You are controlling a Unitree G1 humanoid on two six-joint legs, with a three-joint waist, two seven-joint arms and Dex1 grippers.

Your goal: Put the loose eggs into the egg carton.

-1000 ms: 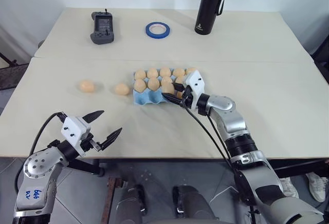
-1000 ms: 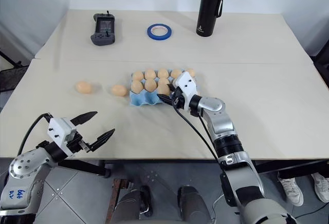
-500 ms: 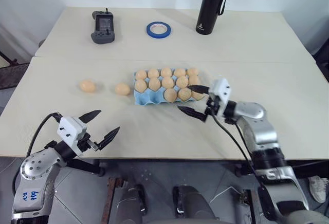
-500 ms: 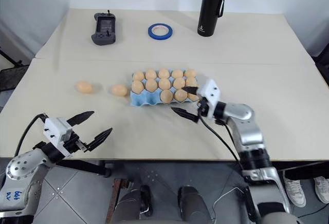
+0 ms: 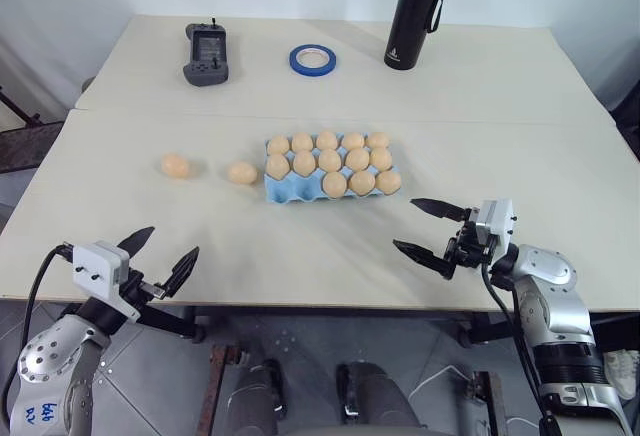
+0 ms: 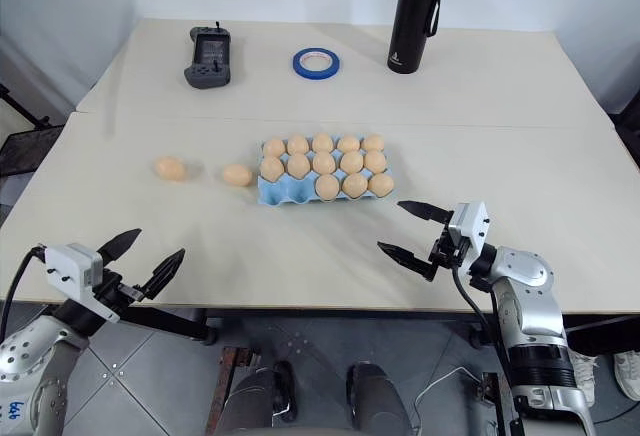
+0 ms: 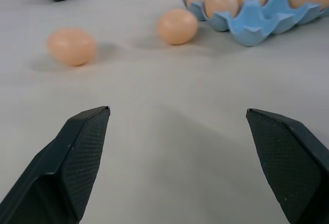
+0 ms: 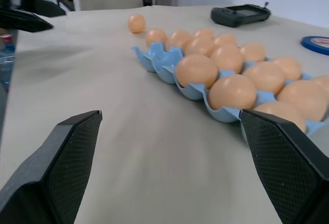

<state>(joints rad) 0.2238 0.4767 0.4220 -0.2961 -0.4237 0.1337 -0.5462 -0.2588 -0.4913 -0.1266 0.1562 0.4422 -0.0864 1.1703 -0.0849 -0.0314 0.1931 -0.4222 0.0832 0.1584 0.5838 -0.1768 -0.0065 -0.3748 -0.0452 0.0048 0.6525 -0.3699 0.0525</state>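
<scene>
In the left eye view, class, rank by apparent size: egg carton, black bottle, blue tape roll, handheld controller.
1. egg carton
2. black bottle
3. handheld controller
4. blue tape roll

Egg carton: light blue moulded tray, its cups holding tan-orange eggs.
Loose eggs: two, tan-orange and unmarked, one just beside the carton, the other farther out.
Table: pale cream, plain, crossed by one thin seam.
Tape roll: bright blue ring.
Flask: black with a silver band near the top and a small pale logo low on its side.
Handheld controller: dark grey.
Left gripper: white block with black fingers in a fine cross-hatched texture.
Right gripper: white block, black fingers, same texture.
</scene>
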